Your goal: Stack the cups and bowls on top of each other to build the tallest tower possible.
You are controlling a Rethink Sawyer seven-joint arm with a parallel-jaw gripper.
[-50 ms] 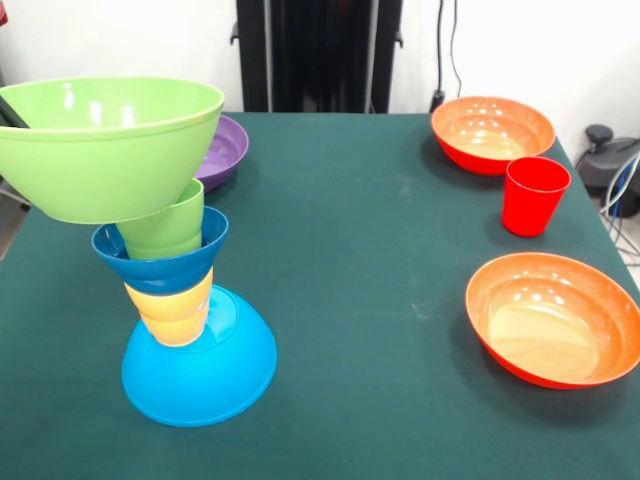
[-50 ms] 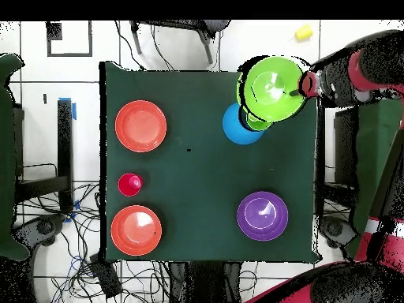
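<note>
The hand (image 2: 303, 85) touches the green bowl's (image 1: 105, 145) rim atop the tower (image 1: 185, 300); grip unclear.

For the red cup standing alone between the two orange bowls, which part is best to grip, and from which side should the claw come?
Probably the rim of the red cup, from straight above. It stands upright with its mouth open upward, so one finger could go inside the wall and one outside. The orange bowls sit fairly close on two sides, so a descent from above looks safer than a sideways approach.

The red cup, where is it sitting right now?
In the front view, the red cup stands upright on the table's right side, between the two orange bowls.
</note>
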